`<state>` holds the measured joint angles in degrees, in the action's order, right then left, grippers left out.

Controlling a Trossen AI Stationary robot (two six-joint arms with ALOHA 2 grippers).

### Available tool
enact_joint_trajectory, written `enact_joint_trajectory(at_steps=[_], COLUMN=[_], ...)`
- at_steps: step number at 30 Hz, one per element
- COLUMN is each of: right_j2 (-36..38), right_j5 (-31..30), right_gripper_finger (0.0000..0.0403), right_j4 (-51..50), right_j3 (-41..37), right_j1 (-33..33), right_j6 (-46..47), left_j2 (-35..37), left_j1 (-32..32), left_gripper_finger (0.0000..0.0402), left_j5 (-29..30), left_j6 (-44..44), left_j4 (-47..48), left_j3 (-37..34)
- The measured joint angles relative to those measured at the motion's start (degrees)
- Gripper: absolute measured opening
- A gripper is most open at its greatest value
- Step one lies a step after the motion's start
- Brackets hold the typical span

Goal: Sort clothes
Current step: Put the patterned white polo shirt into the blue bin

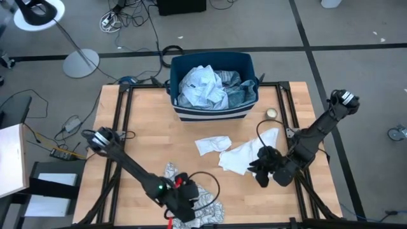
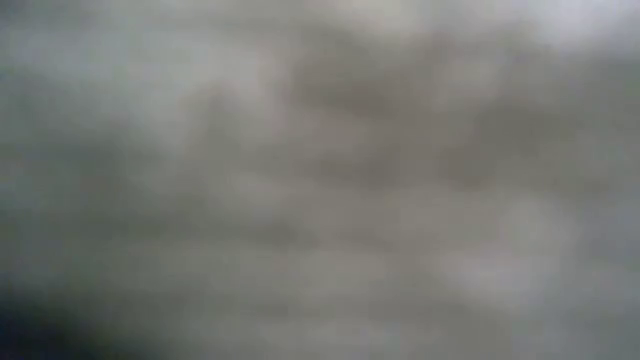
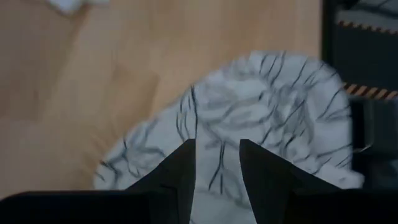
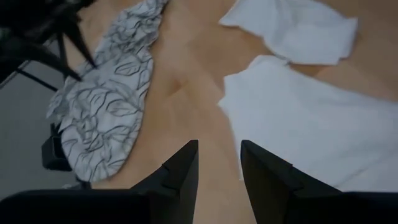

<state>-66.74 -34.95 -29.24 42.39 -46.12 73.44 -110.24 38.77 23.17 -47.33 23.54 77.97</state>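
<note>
Low view: nothing but grey blur.
Left gripper: fingers slightly apart over the leaf-print garment, at the bench's near edge.
Right gripper: fingers slightly apart, empty, above bare wood beside the white garment.

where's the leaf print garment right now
In the high view the leaf print garment lies at the table's near edge, left of centre, under the left gripper.
</note>
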Motion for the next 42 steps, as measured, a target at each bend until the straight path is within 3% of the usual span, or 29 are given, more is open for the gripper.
enact_joint_trajectory(at_steps=[9, 11, 13, 16, 23, 33, 42], right_j2=[-7.76, -9.72, -11.81, -15.42, -23.55, -26.34, -26.34], right_j5=[-2.02, -2.08, -2.21, -3.88, -5.58, -6.97, -21.00], right_gripper_finger=[0.0121, 0.0121, 0.0121, 0.0121, 0.0121, 0.0121, 0.0121], right_j4=[3.82, 3.73, 4.13, 4.57, 6.52, 5.90, 5.04], right_j3=[0.00, 0.00, 0.00, 0.00, 0.00, 0.02, 0.02], right_j1=[-4.93, -5.70, -6.05, -6.62, -5.95, -5.25, -3.42], right_j6=[3.80, 5.44, 6.95, 8.91, 9.55, 7.93, 2.22], left_j2=[-7.13, -7.21, -6.60, -3.51, 7.67, 24.28, 35.05], left_j1=[0.71, -0.08, -0.87, -2.57, -9.51, -20.08, -31.66], left_gripper_finger=[0.0125, 0.0105, 0.0060, 0.0014, 0.0004, 0.0001, 0.0000], left_j5=[-0.75, -1.33, -1.00, -0.24, 2.11, 1.74, 1.74], left_j6=[-5.19, -6.84, -5.52, -1.43, 9.49, 28.51, 41.50], left_j4=[1.32, 3.07, 4.06, 6.06, 8.15, 4.34, -8.76], left_j3=[0.00, 0.15, 0.12, -0.20, -0.11, -0.13, 0.11])
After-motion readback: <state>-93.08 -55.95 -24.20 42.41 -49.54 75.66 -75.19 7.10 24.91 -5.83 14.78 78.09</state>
